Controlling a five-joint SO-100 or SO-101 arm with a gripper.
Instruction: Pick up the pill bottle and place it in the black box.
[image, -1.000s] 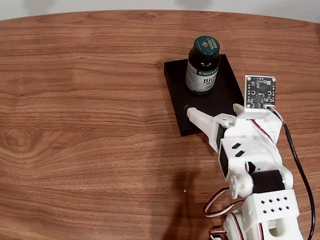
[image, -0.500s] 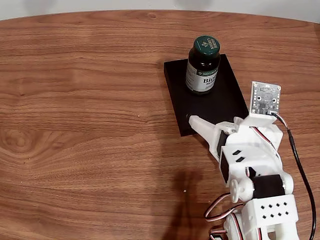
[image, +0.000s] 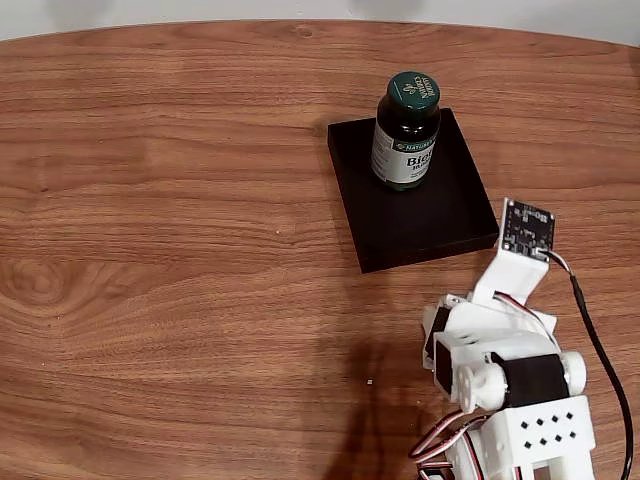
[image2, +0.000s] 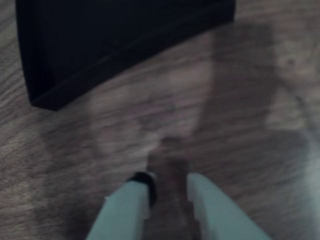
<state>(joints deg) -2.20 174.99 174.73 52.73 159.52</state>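
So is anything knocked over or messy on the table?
No, nothing stands out. The pill bottle stands upright in the far part of the black box, cap on, nothing spilled. The gripper holds nothing and hangs over bare wood of the table, apart from the box.

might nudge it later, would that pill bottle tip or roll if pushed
The pill bottle stands upright in the black box, taller than wide, so a high push would probably tip it. Its round body would then likely roll, though the box's low walls may stop it. It looks rigid.
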